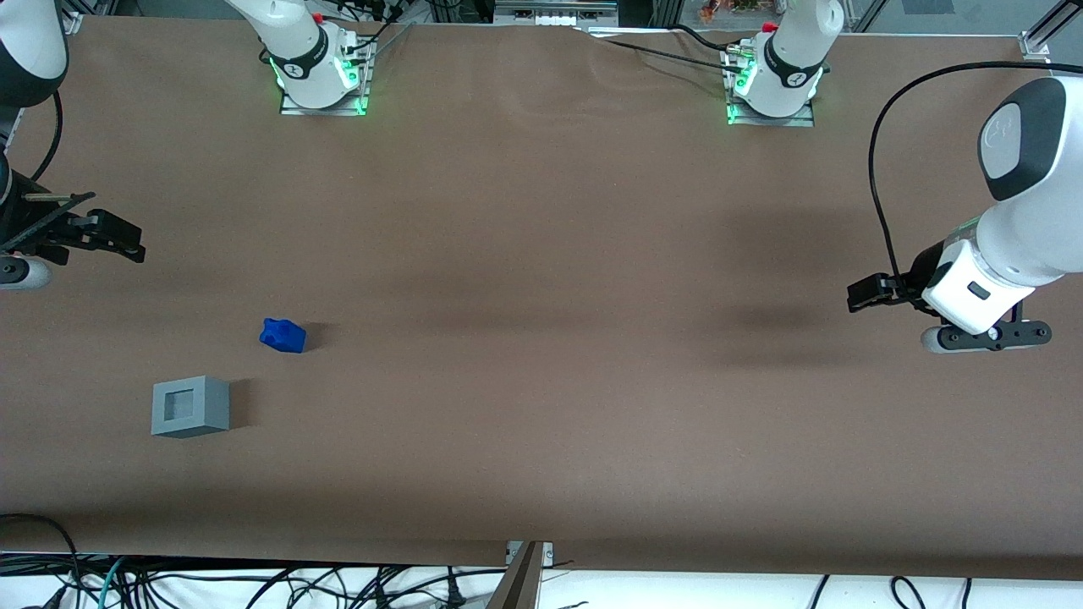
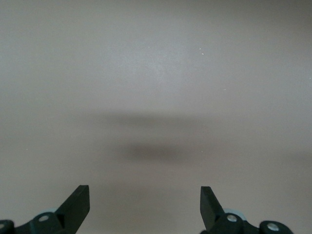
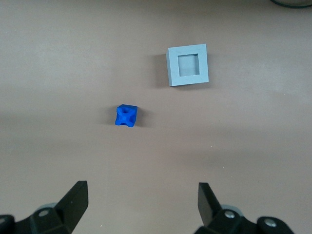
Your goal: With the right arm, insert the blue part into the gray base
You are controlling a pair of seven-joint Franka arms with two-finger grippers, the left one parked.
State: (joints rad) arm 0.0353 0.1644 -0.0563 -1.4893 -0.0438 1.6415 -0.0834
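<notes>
While the blue part (image 1: 283,336) lies loose on the brown table (image 1: 541,338), near the gray base (image 1: 190,407) but apart from it and a little farther from the front camera, nothing grips it yet. The base's square recess faces upward (clearest from the right wrist). The right arm's gripper (image 3: 141,202) hovers at the working arm's end of the table, fingers spread and empty, with the part ahead of the fingertips and the base past it.
</notes>
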